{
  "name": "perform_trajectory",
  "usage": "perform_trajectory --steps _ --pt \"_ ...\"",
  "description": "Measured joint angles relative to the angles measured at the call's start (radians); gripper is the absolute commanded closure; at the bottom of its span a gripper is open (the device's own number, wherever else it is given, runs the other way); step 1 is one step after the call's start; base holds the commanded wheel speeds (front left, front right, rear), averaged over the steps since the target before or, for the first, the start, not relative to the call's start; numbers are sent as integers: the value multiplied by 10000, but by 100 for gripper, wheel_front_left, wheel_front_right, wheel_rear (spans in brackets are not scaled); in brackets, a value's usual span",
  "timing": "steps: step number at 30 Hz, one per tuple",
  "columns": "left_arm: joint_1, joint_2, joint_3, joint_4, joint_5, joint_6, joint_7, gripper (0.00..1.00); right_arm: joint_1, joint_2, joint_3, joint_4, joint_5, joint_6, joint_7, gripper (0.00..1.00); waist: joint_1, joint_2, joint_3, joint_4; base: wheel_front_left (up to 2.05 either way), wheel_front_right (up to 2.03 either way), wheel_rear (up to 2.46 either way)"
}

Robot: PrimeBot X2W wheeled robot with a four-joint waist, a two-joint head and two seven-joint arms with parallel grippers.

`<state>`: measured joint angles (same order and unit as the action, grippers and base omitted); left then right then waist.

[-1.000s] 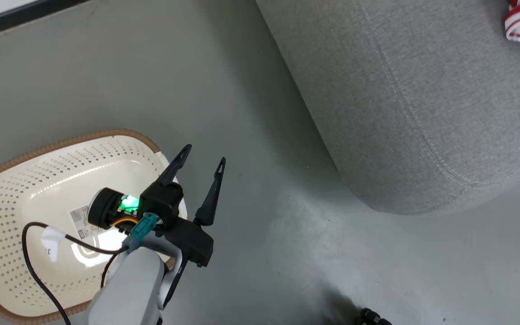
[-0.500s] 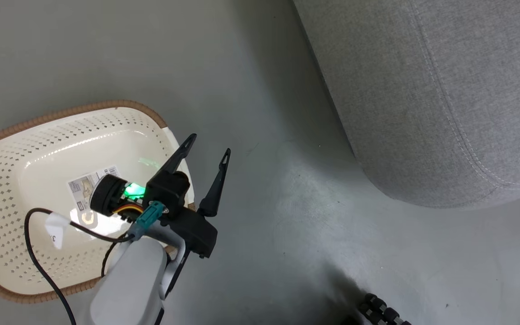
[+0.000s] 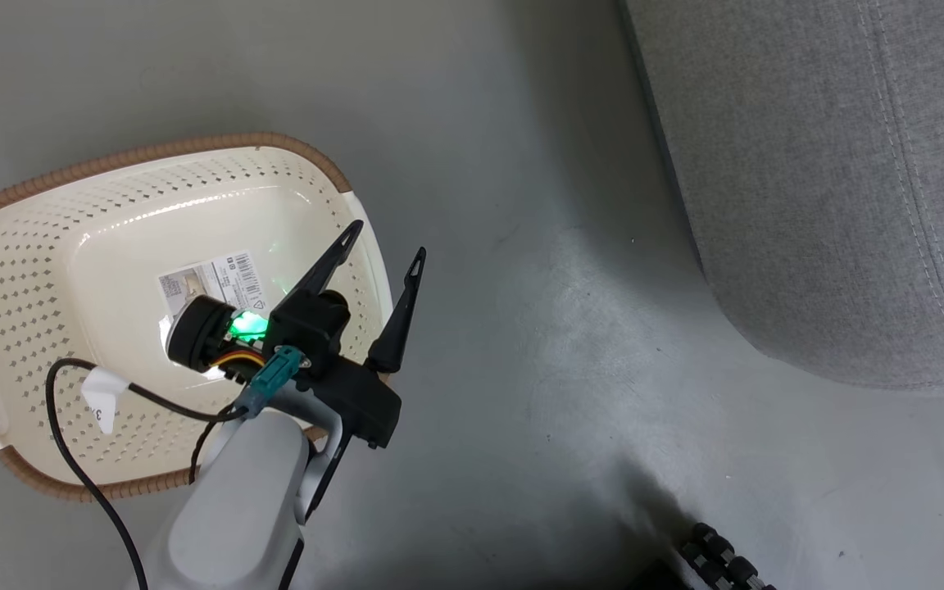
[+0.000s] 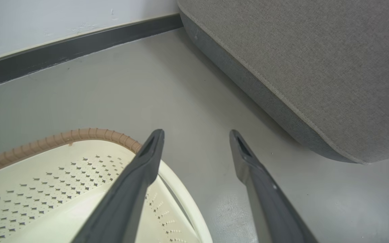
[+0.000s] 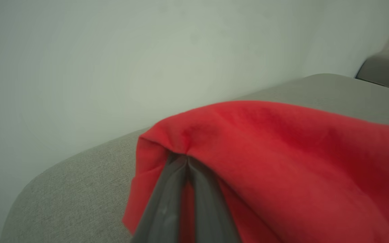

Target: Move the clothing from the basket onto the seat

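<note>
The step in hand looks like the drop: in the right wrist view the right gripper (image 5: 185, 158) has its fingers pressed together on a fold of the red clothing (image 5: 282, 152), which drapes from the pinch towards 4 o'clock above the grey seat (image 5: 79, 189), with a pale wall behind. To do it well, I would bring the bunch down until most of the cloth lies on the cushion, well in from its rounded edge, then part the fingers and draw back along their own line so that no fold catches on a tip and trails off; whether the garment already touches the cushion cannot be told here. In the head view the basket (image 3: 46, 246) stands on the floor (image 3: 521, 123) at 9 o'clock and holds no clothing, only a printed label (image 3: 214, 283) on its bottom, so by my reckoning this may be the last piece. The left gripper (image 3: 387, 240) hangs above the basket's 3 o'clock rim with its fingers spread and nothing between them, and the seat's corner fills 2 o'clock
</note>
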<state>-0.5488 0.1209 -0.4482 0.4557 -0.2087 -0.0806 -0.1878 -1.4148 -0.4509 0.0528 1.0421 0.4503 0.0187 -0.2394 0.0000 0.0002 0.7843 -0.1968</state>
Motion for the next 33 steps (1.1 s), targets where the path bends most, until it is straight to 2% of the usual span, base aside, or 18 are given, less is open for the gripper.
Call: perform_trajectory --steps 2,3,4,5,18,24,33 --pt "-12 -2 42 75 0 0 -38 0 -74 17 50 92 -44 88 -2 100 1 0 10 93 0 0 0" --pt "-22 -2 79 100 0 2 -82 0 -104 17 54 127 -48 94 -8 69 1 0 -1 126 0 0 0" --pt "-25 -2 117 121 -8 4 -100 0 -109 48 96 150 -58 94 -12 18 1 0 -26 143 0 0 0" --pt "-30 -2 138 142 -8 4 -136 0 -108 92 128 180 -107 111 -12 0 0 0 -60 151 0 0 0" --pt "-158 -324 -98 619 -31 0 -360 0 196 58 531 435 -472 568 -100 0 0 -2 -825 119 0 0 0" --pt "-158 -499 -77 938 -236 0 -481 0 868 61 713 416 -662 750 -128 0 0 -2 -1403 170 0 0 0" --pt "-112 -629 157 1536 -594 15 -564 0 2238 238 880 -253 -746 961 -132 0 -1 -2 -2616 462 0 0 0"
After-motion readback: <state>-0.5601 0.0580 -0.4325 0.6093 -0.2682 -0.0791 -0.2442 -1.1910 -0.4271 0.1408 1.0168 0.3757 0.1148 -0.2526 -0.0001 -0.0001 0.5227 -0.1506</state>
